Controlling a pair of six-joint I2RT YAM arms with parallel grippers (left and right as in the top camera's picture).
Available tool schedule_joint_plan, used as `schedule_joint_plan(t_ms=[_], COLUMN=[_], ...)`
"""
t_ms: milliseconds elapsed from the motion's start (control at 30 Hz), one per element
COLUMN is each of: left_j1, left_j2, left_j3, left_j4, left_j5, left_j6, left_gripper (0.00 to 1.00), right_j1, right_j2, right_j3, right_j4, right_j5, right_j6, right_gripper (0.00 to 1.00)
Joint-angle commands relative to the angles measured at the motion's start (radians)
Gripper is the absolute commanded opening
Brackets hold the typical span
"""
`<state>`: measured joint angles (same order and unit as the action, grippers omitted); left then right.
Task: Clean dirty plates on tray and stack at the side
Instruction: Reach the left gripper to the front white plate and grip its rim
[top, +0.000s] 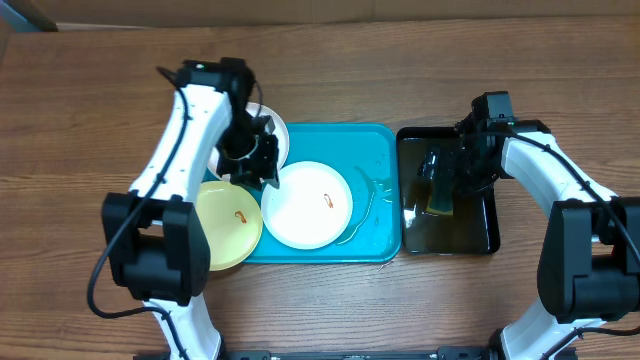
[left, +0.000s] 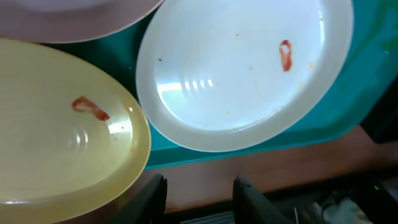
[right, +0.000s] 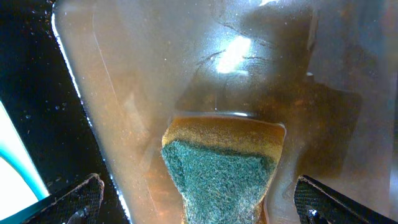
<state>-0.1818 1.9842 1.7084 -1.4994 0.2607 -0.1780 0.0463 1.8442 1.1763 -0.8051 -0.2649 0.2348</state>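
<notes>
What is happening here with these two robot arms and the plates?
Plate washing seems about to start. The right gripper hangs open over a sponge lying in the wet black tray. The left gripper hovers, holding nothing, above a white plate and a yellow plate at the blue tray, both with a red smear. Another white plate lies behind them.

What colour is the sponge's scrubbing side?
The sponge pad is dark green; right wrist view shows it best.

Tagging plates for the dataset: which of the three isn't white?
The pale yellow-green plate at the tray's near-left corner; the other two are white.
</notes>
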Motion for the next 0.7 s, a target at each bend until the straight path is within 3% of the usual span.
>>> schedule_joint_plan(t_ms=[0,100,200,233,400,467,667], left_j1=[-0.054,-0.080,-0.087,-0.089,-0.087,-0.087,-0.096], left_j2=[-0.005,-0.005,-0.005,-0.005,-0.005,-0.005,-0.004], left_j3=[0.007,-0.012,-0.056,-0.074,-0.182,-0.201,-0.208], left_j4=[0.001,0.014,0.038,0.049,0.151,0.182,0.248], left_j5=[-0.224,-0.295,-0.293,-0.294,-0.286,-0.287,-0.287], left_j6=[-0.111,-0.169,-0.169,-0.169,-0.164,-0.153,-0.129], left_gripper=[0.41,0.53,0.21,0.17,0.15,0.22,0.23], right_j1=[-0.001,-0.001,-0.001,-0.001,-0.001,-0.001,-0.001], right_j2=[-0.003,-0.003,-0.003,-0.003,-0.003,-0.003,-0.003], right_j3=[0.017,0.017,0.017,0.017,0.017,0.017,0.017], right_j4=[0.002,0.002,0.002,0.002,0.002,0.002,0.002], right_j5=[0.002,0.002,0.002,0.002,0.002,0.002,0.002], right_j6=[-0.002,-0.002,-0.002,-0.002,-0.002,-0.002,-0.002], right_gripper=[1.00,1.00,1.00,1.00,1.00,1.00,1.00])
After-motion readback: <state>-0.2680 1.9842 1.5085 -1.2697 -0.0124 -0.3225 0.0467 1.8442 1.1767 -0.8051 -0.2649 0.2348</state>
